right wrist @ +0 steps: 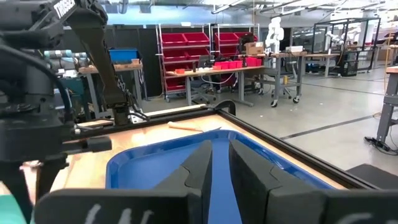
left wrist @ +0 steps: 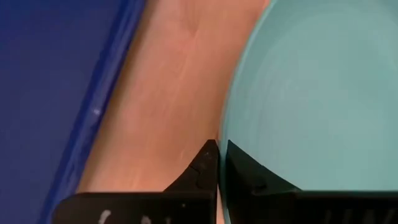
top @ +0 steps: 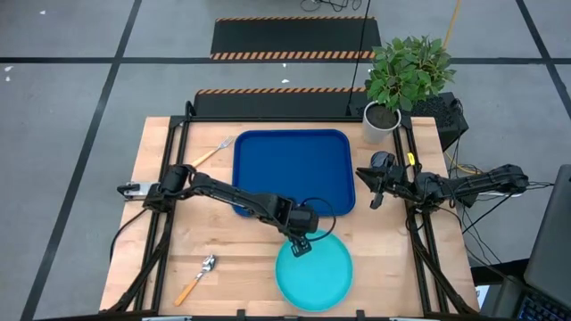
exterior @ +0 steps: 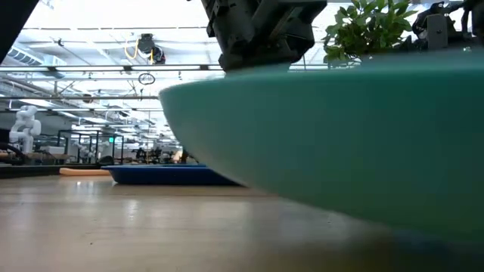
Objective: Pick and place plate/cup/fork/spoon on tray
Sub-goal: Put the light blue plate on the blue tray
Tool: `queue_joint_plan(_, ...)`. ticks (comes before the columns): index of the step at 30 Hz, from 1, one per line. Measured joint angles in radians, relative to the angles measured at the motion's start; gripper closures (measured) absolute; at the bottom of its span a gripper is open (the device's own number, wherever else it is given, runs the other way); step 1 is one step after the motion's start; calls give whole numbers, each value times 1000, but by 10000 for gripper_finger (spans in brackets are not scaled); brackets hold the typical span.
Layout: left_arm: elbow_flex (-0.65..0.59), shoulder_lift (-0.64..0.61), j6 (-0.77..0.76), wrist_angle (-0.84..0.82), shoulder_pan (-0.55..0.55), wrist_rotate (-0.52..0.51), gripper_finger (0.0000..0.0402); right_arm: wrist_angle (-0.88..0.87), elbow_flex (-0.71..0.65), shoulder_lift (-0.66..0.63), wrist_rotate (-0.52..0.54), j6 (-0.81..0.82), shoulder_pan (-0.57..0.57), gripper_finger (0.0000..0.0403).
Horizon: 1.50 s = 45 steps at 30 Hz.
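Turquoise plate tilted, rim pinched by left tool, right tool part-open

Left arm: reaches from its base at the left edge of the counter diagonally toward the near centre, elbow low, forearm angled down. Left tool at the near centre; wrist pitched downward. In the left wrist view its fingers are pinched together, only a sliver of gap between the tips, clamped on a thin edge.

Right arm: extends from the right edge of the counter leftward, roughly level, forearm folded back on itself. Right tool hangs at the right-centre, pointed left. Right wrist view shows its fingers partly parted, a narrow gap between them, nothing held.
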Motion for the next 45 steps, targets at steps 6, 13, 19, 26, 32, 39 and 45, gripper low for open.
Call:
queue_joint_plan(6,0,1,42,-4,27,94,396,-5,0,1,-1,0,0,353)
queue_joint_plan(13,0,-39,81,-27,68,148,396,-7,0,0,-2,0,0,353)
queue_joint_plan(19,0,-126,98,-55,97,151,396,-10,0,0,-3,1,0,353)
queue_joint_plan(26,0,-246,126,-229,152,21,396,-15,0,0,-3,13,0,353)
queue_joint_plan(32,1,-320,186,-289,243,25,396,-14,0,1,-3,20,0,353)
queue_joint_plan(39,2,-328,259,-314,387,220,396,-19,0,0,-3,20,0,353)
queue_joint_plan(45,2,-328,323,-318,498,263,396,-23,0,0,-3,19,0,353)
